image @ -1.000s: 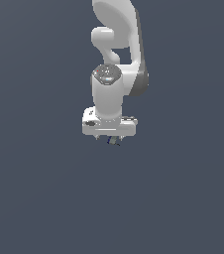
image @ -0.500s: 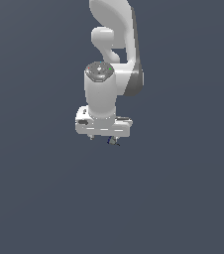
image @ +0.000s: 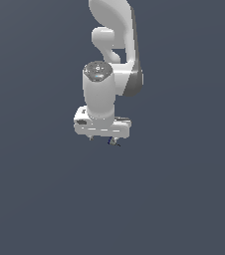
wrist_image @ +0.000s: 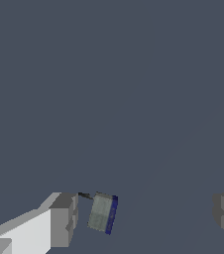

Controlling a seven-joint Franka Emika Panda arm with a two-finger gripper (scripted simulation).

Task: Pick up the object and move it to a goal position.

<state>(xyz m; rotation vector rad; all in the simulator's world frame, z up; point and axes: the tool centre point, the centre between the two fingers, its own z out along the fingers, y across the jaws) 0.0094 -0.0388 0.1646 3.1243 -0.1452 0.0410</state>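
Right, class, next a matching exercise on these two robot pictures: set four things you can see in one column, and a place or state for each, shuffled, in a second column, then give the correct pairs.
Column one
1. small grey block with a blue edge
2. grey gripper fingers
3. white robot arm
4. round grey cap

Column two
A. runs out of the exterior view's top edge
B. tilted, lying between the two fingers
C. spread wide apart
D. tops the white cylinder above the hand

Pairs: 1-B, 2-C, 3-A, 4-D

Flat, even, dim render; soft shading, slightly pixelated
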